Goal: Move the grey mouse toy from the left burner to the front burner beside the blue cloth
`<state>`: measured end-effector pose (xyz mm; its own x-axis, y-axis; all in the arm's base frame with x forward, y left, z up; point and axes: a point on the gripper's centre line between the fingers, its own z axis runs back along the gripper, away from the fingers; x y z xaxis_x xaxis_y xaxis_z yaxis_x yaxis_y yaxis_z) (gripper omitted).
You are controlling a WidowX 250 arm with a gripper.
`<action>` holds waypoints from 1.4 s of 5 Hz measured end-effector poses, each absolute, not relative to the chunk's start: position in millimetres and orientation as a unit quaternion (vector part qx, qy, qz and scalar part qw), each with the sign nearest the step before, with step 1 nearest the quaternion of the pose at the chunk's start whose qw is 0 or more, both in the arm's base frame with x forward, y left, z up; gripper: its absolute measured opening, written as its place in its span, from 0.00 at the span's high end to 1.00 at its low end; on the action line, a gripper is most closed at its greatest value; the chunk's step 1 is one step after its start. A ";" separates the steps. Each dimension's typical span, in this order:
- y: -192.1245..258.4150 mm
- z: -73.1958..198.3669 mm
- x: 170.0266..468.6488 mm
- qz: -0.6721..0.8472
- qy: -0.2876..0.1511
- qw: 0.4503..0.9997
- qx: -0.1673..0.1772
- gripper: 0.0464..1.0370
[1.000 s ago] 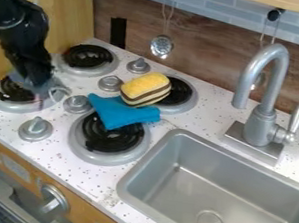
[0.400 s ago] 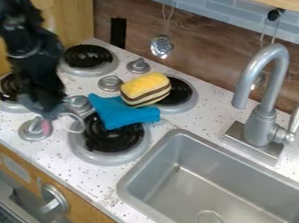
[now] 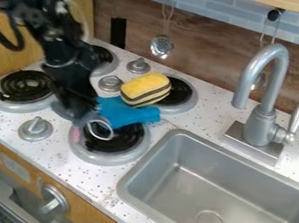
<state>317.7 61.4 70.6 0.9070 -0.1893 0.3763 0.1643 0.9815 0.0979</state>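
Pinching what seems to be a small grey mouse toy, the gripper (image 3: 79, 115) is hanging over the left side of the front burner (image 3: 100, 158), near the blue cloth (image 3: 135, 114). Blur is hiding the toy's outline, but a pale loop (image 3: 111, 128) is sticking out like a tail. It's probably light and stiff, its wall perhaps slippery. I'm favouring a hold on the body, since gripping the loop alone might be letting the toy swing.
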 end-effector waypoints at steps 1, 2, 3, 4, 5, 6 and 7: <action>55.9 62.7 324.1 -0.095 -0.186 0.977 0.033 0.69; 50.4 55.1 331.0 -0.104 -0.175 0.979 0.028 0.65; 51.3 54.1 330.2 -0.113 -0.171 0.978 0.035 0.34; 48.9 55.0 332.3 -0.120 -0.178 0.976 0.029 0.06; 50.6 68.2 331.2 -0.135 -0.193 0.972 0.019 0.03; 62.0 104.5 326.2 -0.131 -0.238 0.962 0.011 0.03; 61.4 107.4 326.0 -0.133 -0.242 0.961 0.012 0.03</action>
